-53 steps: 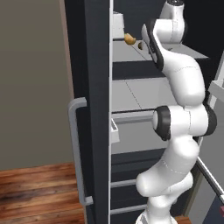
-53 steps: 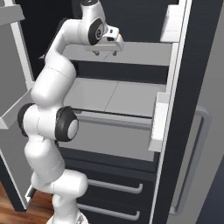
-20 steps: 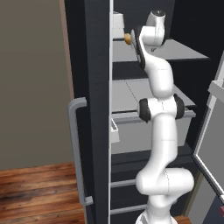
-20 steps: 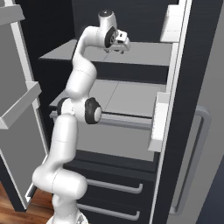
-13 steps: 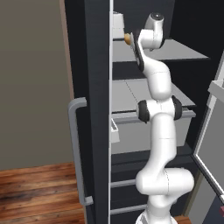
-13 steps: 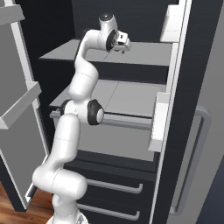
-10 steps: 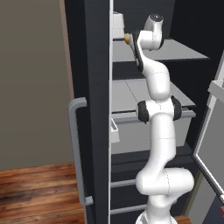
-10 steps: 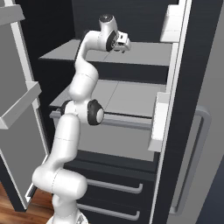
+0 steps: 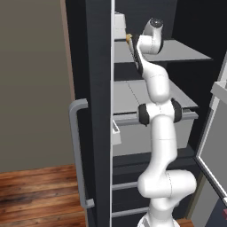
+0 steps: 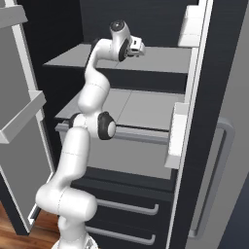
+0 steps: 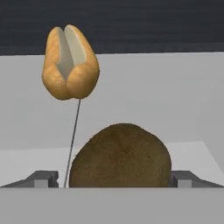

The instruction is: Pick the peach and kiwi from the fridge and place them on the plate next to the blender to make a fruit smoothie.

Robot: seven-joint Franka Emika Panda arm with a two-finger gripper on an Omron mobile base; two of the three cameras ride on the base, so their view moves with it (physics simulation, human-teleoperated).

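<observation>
Change: since the frame a couple of seconds back, we see the arm has straightened and pushed its wrist deeper over the top shelf; over the last half second it barely shifts.
End effector: the dark two-finger end effector (image 11: 119, 177) sits wide, one tip either side of the fruit, not yet pinching it as far as we can tell.
Kiwi: the fuzzy brown oval kiwi (image 11: 120, 155) lies between the tips on the light grey upper shelf (image 11: 175, 96) of the tall black fridge (image 9: 95, 66).
Peach: the orange-yellow cleft peach (image 11: 70, 63) rests further back on that shelf, well apart.
Progress: we judge this early; neither fruit lifted, plate delivery all remaining.
</observation>
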